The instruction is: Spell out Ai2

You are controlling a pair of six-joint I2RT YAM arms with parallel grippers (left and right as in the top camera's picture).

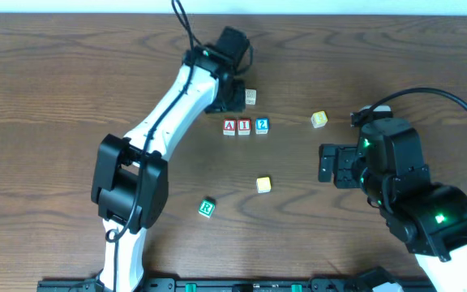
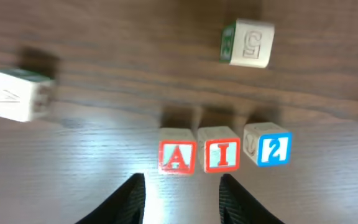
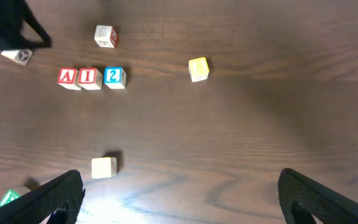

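Note:
Three letter blocks stand in a touching row near the table's middle: a red A (image 1: 229, 126), a red I (image 1: 244, 126) and a blue 2 (image 1: 262, 126). They also show in the left wrist view as the A (image 2: 177, 156), the I (image 2: 222, 154) and the 2 (image 2: 271, 149), and in the right wrist view as the A (image 3: 67, 77), the I (image 3: 89, 77) and the 2 (image 3: 114, 76). My left gripper (image 1: 232, 99) (image 2: 182, 194) is open and empty, raised just behind the row. My right gripper (image 1: 324, 165) (image 3: 179, 199) is wide open and empty, well right of the row.
A white block marked 5 (image 1: 250, 97) (image 2: 247, 42) lies behind the row. Another white block (image 2: 14, 94) lies to its left. A yellow block (image 1: 319, 119) (image 3: 198, 69), a pale block (image 1: 263, 185) (image 3: 104, 167) and a green R block (image 1: 207, 208) lie scattered.

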